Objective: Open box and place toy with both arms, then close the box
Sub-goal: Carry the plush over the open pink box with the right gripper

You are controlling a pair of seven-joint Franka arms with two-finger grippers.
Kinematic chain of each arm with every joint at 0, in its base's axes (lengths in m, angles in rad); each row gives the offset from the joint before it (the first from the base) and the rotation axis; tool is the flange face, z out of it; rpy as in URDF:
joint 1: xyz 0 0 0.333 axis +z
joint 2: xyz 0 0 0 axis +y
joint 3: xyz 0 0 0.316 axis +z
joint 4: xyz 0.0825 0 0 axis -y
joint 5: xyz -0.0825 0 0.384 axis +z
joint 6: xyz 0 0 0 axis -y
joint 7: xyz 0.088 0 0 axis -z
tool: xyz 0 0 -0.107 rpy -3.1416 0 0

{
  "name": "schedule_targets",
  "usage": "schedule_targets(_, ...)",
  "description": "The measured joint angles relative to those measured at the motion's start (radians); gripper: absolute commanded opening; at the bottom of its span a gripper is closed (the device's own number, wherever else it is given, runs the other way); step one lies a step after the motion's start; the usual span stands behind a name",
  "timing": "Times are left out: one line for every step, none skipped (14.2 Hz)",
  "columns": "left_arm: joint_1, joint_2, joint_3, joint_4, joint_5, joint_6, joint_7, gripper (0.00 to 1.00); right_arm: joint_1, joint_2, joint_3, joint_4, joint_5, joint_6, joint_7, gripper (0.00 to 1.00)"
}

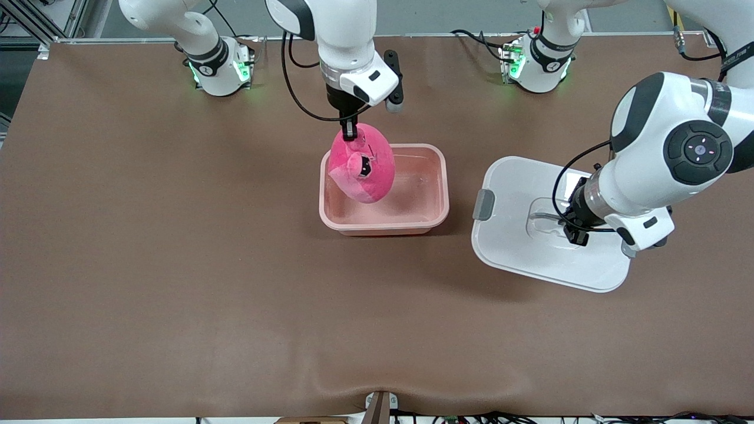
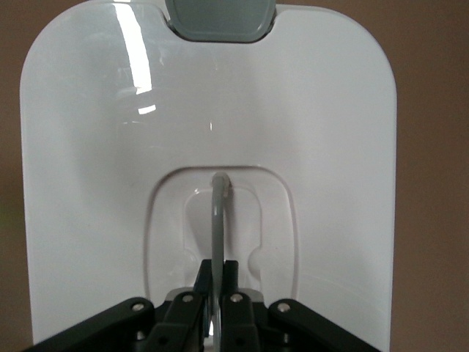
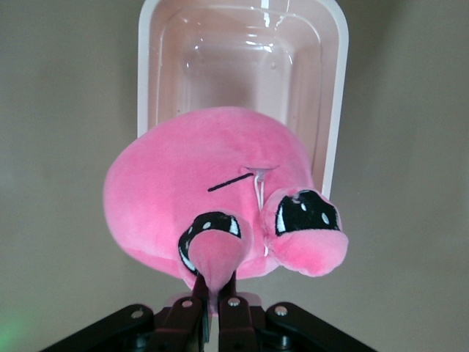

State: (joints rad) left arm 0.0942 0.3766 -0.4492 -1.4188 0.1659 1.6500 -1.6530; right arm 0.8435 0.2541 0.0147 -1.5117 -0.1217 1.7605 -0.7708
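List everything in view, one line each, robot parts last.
Table: one, brown.
Box: one, salmon-pink, open, mid-table.
Lid: one, white with grey clips, held up beside the box, toward the left arm's end.
Toy: one, bright pink plush, hanging over the box.
Right gripper: one, black, shut on the toy, over the box.
Left gripper: one, black, shut on the lid's handle.

toy: soft bright-pink plush blob, over the box
grip: right gripper pinches one eye stalk
box: salmon-pink translucent plastic base, lid off
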Motion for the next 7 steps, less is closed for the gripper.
schedule_targets(0.000,0.000,0.000,-0.001,-0.001,0.000,0.000,0.00,0.000,0.001,-0.003,0.000,-0.003,0.000,-0.001,0.00)
schedule_targets(0.000,0.000,-0.001,-0.001,-0.002,0.000,0.000,0.00,0.000,0.003,-0.005,0.000,-0.004,0.000,-0.001,0.00)
schedule_targets(0.000,0.000,-0.002,-0.001,-0.002,0.000,0.000,0.00,0.000,0.007,-0.007,0.000,-0.005,0.002,-0.001,0.00)
schedule_targets(-0.002,0.000,-0.004,-0.001,-0.002,0.000,0.000,0.00,0.000,0.012,-0.009,-0.001,-0.007,0.006,-0.001,0.00)
schedule_targets(-0.003,0.000,-0.006,-0.001,-0.002,0.000,0.000,0.00,0.000,0.018,-0.011,-0.003,-0.011,0.016,-0.002,0.00)
schedule_targets(-0.005,-0.001,-0.008,-0.001,-0.003,0.000,0.000,0.00,0.000,0.026,-0.011,-0.007,-0.023,0.025,-0.002,0.00)
schedule_targets(-0.007,-0.002,-0.009,-0.001,-0.003,0.000,0.000,0.00,0.000,0.034,-0.010,-0.010,-0.038,0.032,-0.002,0.00)
